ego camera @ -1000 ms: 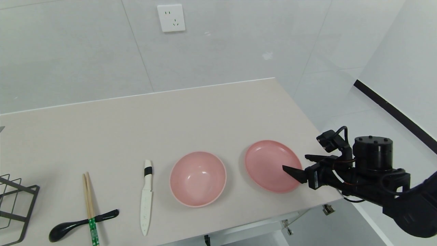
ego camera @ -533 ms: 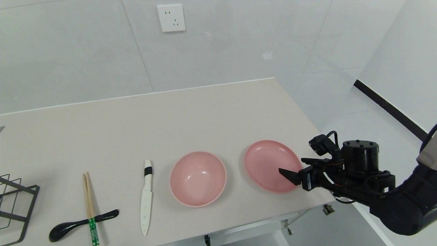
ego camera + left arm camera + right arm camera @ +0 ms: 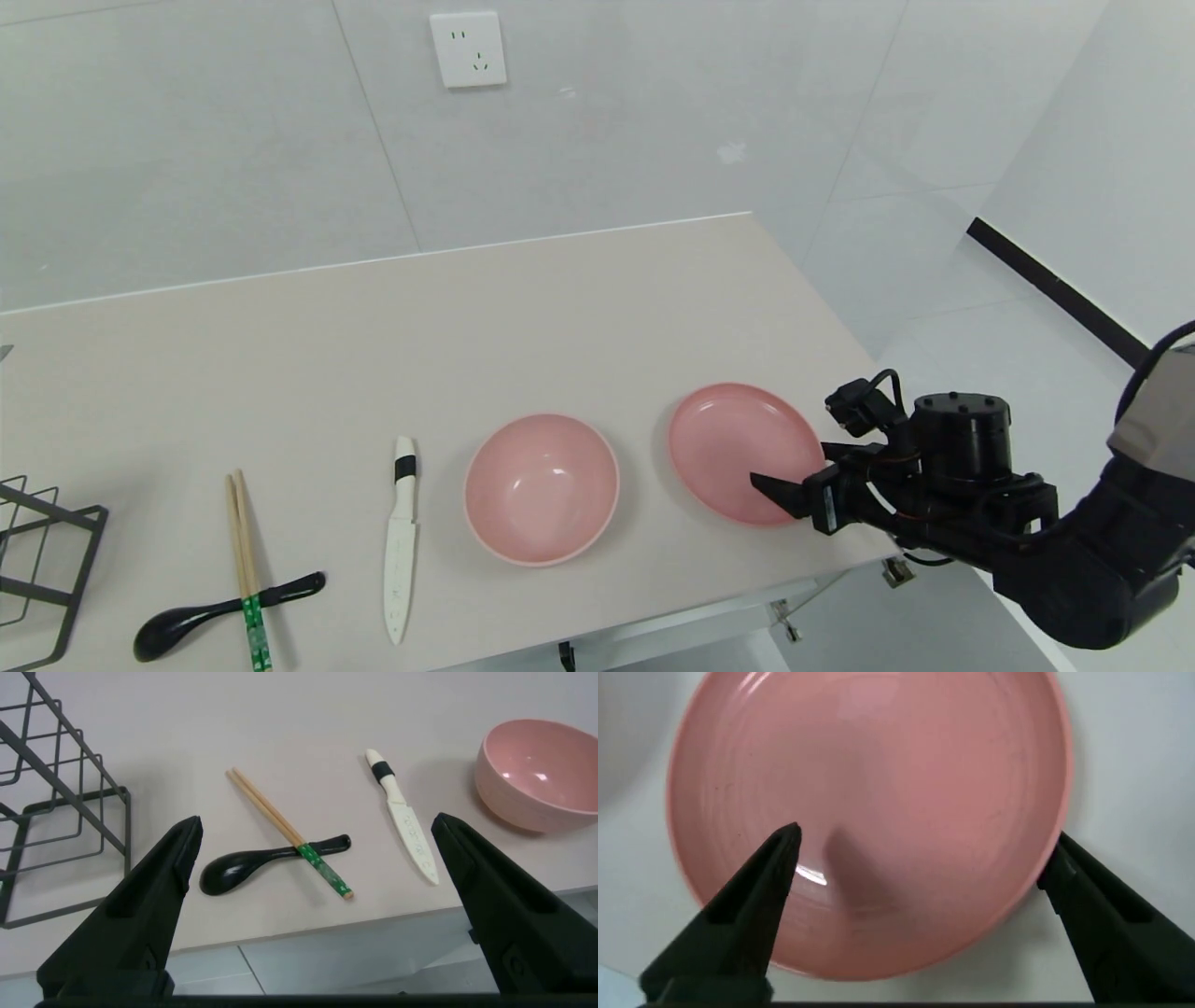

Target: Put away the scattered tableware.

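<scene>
A shallow pink plate (image 3: 733, 448) lies near the table's right front corner, with a pink bowl (image 3: 541, 488) to its left. Further left are a white knife (image 3: 401, 537), wooden chopsticks (image 3: 245, 560) and a black spoon (image 3: 219, 611) crossed under them. My right gripper (image 3: 792, 464) is open at the plate's right front rim, one finger over its inside. In the right wrist view the plate (image 3: 868, 784) spans the gap between the fingers of the right gripper (image 3: 924, 840). My left gripper (image 3: 316, 821) is open in front of the table, facing the spoon (image 3: 252, 863), chopsticks (image 3: 276, 821) and knife (image 3: 404, 821).
A black wire rack (image 3: 42, 560) stands at the table's left front, also seen as the rack (image 3: 51, 793) beside the spoon. The table's front edge (image 3: 709, 597) runs just below the tableware and its right edge lies close to the plate. The back of the table is bare.
My right gripper has moved down over the plate's right rim, staying open. The tableware has not moved.
</scene>
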Robot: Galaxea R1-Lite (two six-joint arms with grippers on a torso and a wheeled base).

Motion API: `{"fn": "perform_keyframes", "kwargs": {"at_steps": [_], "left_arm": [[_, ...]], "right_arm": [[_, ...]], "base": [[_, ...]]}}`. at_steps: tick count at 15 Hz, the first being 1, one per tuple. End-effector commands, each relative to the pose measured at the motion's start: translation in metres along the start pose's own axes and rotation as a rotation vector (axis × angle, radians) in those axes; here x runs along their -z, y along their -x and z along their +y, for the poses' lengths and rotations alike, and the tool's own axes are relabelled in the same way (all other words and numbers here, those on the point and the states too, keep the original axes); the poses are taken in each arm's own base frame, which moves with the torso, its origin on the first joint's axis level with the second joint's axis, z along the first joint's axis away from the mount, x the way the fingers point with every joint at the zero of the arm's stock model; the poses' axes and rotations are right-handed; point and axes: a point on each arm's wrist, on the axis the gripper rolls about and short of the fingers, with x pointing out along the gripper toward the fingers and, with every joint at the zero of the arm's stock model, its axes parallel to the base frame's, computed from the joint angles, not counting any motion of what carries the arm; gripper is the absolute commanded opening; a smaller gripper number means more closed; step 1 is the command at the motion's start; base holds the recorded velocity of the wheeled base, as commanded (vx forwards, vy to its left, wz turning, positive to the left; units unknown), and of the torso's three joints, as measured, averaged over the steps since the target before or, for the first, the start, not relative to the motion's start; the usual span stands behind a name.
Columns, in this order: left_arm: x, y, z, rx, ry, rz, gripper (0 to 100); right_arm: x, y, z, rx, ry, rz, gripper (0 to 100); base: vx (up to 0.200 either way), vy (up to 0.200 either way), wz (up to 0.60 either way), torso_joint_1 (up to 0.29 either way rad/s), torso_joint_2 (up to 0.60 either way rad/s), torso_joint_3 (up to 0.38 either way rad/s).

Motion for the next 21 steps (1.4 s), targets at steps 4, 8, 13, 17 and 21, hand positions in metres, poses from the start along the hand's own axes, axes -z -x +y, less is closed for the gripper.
{"fn": "perform_keyframes", "kwargs": {"at_steps": [4, 8, 13, 17, 21], "left_arm": [[0.0, 0.0, 0.0, -0.001, 0.001, 0.001, 100], [0.0, 0.0, 0.0, -0.001, 0.001, 0.001, 100], [0.0, 0.0, 0.0, -0.001, 0.001, 0.001, 100], [0.0, 0.0, 0.0, 0.004, -0.007, 0.001, 100], [0.0, 0.0, 0.0, 0.005, -0.009, 0.001, 100]], "right_arm": [[0.002, -0.01, -0.023, 0.102, -0.043, 0.001, 0], [-0.035, 0.016, -0.015, 0.038, -0.054, -0.22, 0], [-0.076, 0.057, 0.004, -0.034, -0.166, -0.422, 0], [-0.085, 0.075, 0.009, -0.067, -0.225, -0.54, 0], [-0.083, 0.098, 0.012, -0.07, -0.211, -0.62, 0]], "base": [[0.0, 0.0, 0.0, 0.0, 0.0, 0.0], [0.0, 0.0, 0.0, 0.0, 0.0, 0.0], [0.0, 0.0, 0.0, 0.0, 0.0, 0.0], [0.0, 0.0, 0.0, 0.0, 0.0, 0.0], [0.0, 0.0, 0.0, 0.0, 0.0, 0.0]]}}
